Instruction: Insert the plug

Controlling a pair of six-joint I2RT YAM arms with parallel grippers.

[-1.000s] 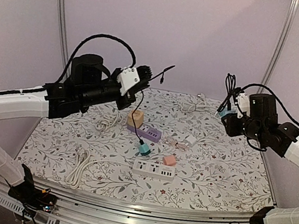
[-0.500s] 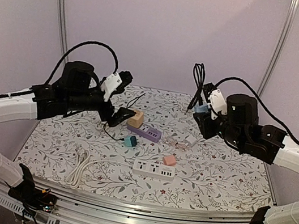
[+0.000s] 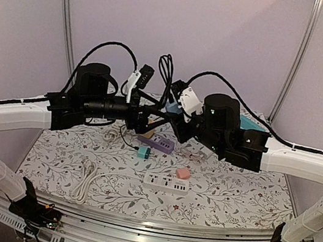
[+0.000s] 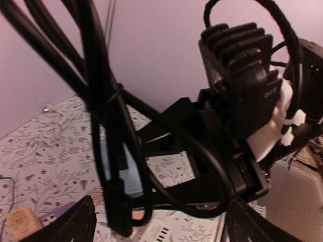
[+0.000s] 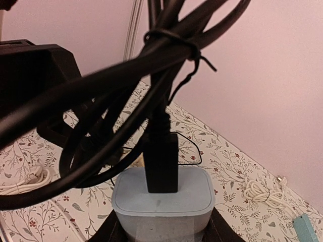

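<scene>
The adapter (image 5: 161, 201) is pale blue, its cable (image 5: 169, 48) black.

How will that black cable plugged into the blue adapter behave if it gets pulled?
Probably floppy: the black cable curves in loose loops. The tie likely keeps them moving as one bundle. Its plug stands upright in the blue adapter, so a sideways tug may lever it loose.

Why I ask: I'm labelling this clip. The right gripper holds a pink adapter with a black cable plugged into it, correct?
Not quite. The adapter held in the right gripper is light blue, not pink, as the right wrist view shows. The black cable is indeed plugged into it.
</scene>
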